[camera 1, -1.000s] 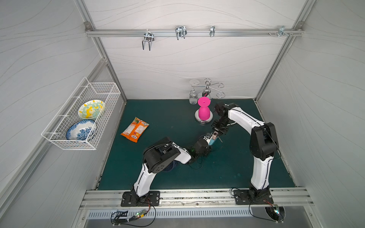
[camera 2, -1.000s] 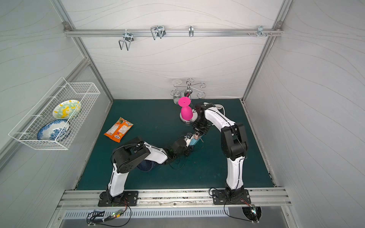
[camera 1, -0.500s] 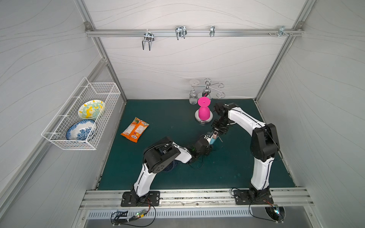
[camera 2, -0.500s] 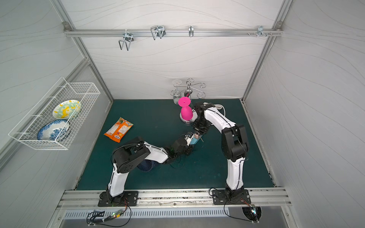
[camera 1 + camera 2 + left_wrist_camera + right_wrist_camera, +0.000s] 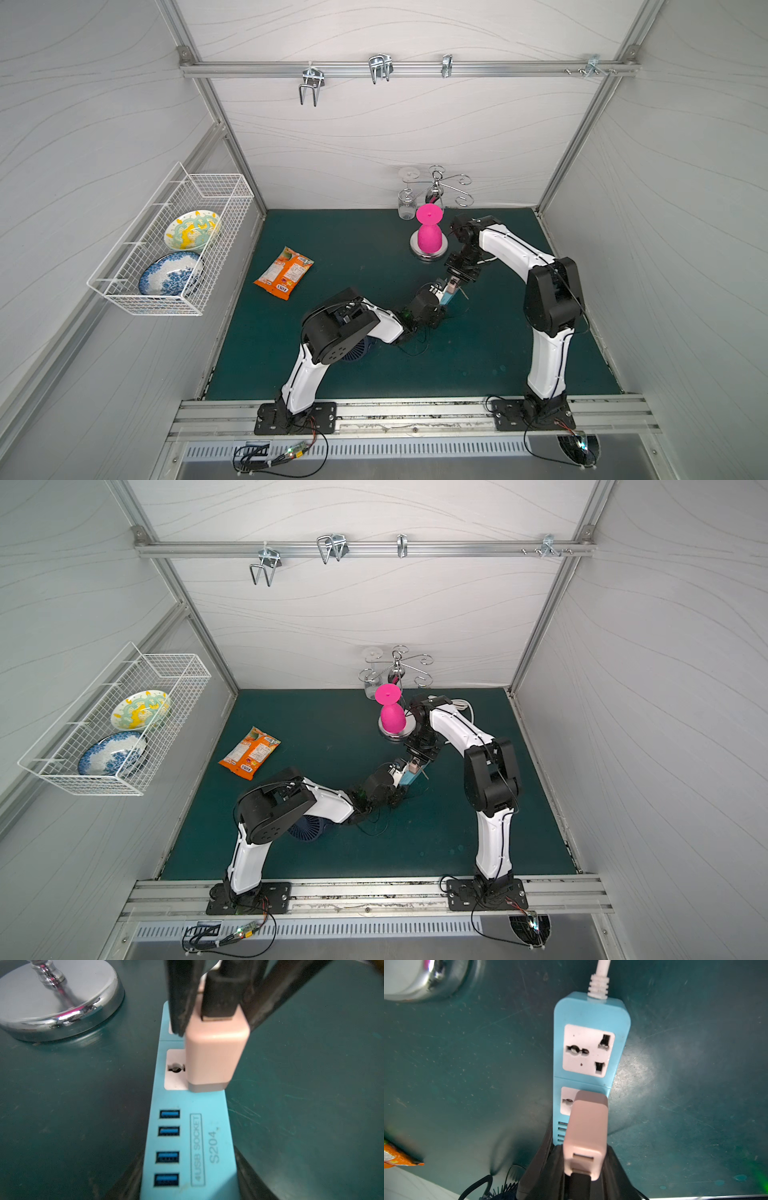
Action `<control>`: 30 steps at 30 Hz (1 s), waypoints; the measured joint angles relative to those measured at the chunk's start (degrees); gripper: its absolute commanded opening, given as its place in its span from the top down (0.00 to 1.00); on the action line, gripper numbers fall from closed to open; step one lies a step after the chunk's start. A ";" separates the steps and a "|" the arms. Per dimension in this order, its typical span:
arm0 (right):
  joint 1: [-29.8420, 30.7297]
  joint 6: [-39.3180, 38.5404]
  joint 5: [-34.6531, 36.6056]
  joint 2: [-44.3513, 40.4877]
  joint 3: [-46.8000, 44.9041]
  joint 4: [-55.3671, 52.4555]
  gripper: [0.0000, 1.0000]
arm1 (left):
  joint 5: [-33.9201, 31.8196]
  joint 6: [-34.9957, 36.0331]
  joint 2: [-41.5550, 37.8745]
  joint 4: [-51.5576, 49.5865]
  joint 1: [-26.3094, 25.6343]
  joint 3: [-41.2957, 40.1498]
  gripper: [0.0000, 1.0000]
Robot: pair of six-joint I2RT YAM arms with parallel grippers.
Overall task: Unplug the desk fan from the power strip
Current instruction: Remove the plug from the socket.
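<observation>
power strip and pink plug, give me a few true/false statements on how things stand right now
1. The right tool is shut on the pink plug. True.
2. The pink plug is fully clear of the power strip, lying on the mat. False: its base sits at the strip's socket face, in the socket nearer the USB ports.
3. The socket nearest the white cord is empty. True.
4. The power strip has two USB ports. False: four blue ports show in the left wrist view.
5. The left tool holds the snack bag. False: it grips the strip's USB end; the bag lies apart.
</observation>
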 measured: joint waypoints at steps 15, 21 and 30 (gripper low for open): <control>2.45 -0.09 4.42 -1.03 -0.94 1.07 0.99 | -0.02 -0.02 0.02 -0.02 -0.04 0.00 0.72; 2.99 -0.02 5.60 -1.46 -1.55 1.77 1.00 | -0.04 -0.04 0.02 -0.04 -0.04 0.00 0.72; -0.17 1.05 0.11 -2.36 -3.72 3.39 0.99 | -0.02 -0.02 0.02 -0.02 -0.04 0.00 0.72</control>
